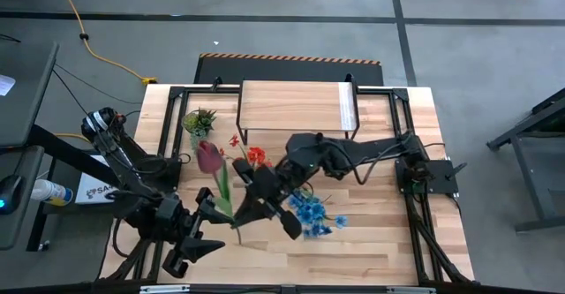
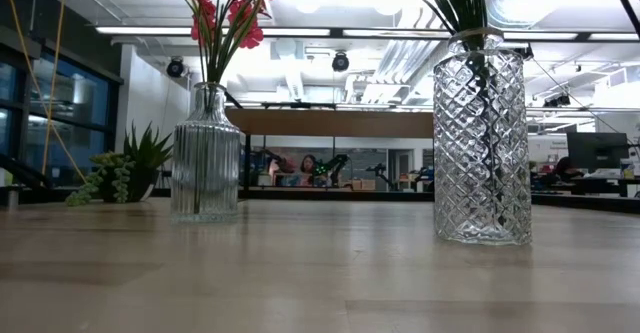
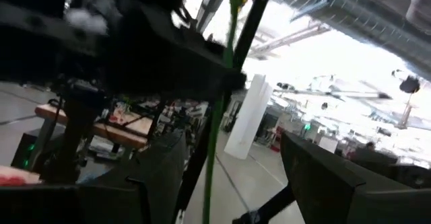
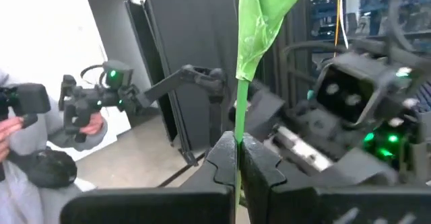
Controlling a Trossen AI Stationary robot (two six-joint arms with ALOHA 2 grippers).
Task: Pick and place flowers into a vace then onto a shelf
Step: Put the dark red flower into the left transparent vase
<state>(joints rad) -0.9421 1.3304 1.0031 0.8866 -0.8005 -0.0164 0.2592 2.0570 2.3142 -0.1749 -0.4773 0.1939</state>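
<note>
Two glass vases [image 2: 206, 153], two shut jaws on one stem [image 4: 237, 116].

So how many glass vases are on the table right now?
2. A ribbed vase holding red flowers stands near the small potted plant; a diamond-cut vase with green stems stands apart from it. None looks hidden.

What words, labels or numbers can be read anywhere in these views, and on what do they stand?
"SA": start of dark print on a white box beside the table's left edge in the high view; the left arm hides the rest.
Nothing else is readable in any view.
</note>
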